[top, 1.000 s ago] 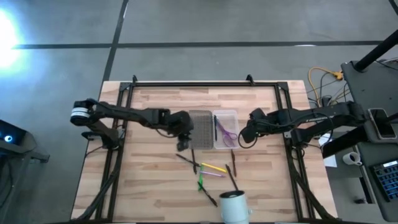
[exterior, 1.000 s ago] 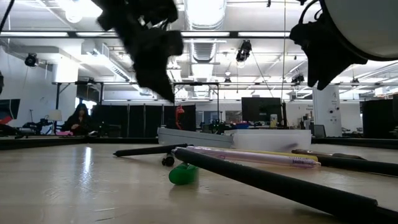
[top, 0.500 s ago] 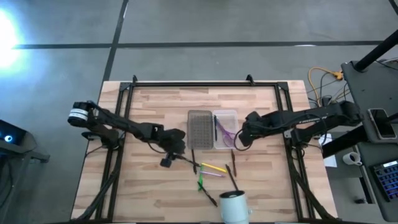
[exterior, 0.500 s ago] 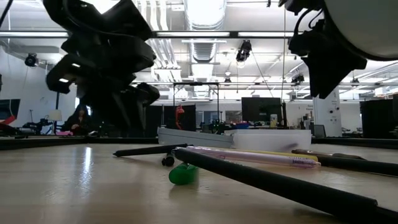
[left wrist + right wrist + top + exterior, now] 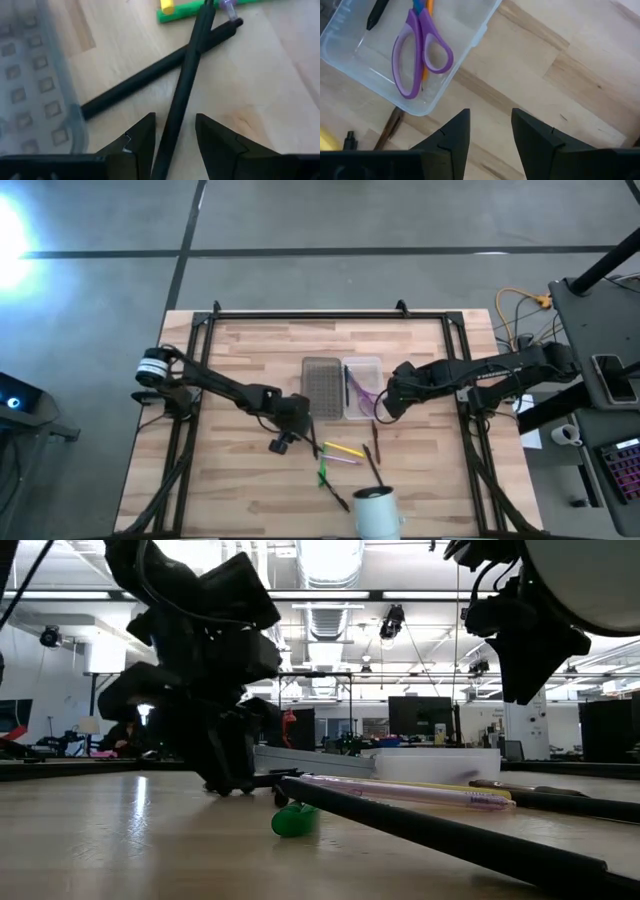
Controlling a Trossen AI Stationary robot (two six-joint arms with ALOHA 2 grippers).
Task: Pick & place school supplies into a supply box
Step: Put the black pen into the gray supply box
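Observation:
My left gripper point(image 5: 283, 443) point(image 5: 175, 137) is open and low over the table, just near-left of the supply box point(image 5: 341, 388). Its fingers stand on either side of a thin dark pencil point(image 5: 186, 85) that crosses a second dark pencil point(image 5: 135, 82); neither finger touches it. My right gripper point(image 5: 385, 406) point(image 5: 490, 130) is open and empty above the table, by the box's near right corner. The box's clear half point(image 5: 350, 55) holds purple scissors point(image 5: 415, 50). Yellow point(image 5: 345, 450) and green point(image 5: 324, 476) markers lie flat on the table.
A white cup point(image 5: 375, 512) stands at the near edge and fills the low view's upper right point(image 5: 590, 580). More dark pencils point(image 5: 372, 462) lie between cup and box. The box's grey mesh half point(image 5: 320, 388) lies open to the left. Bare wood lies left and right.
My left gripper has gone from beside the box's mesh half toward the table's near edge and down to the table, ending astride the dark pencil. My right gripper has kept almost still.

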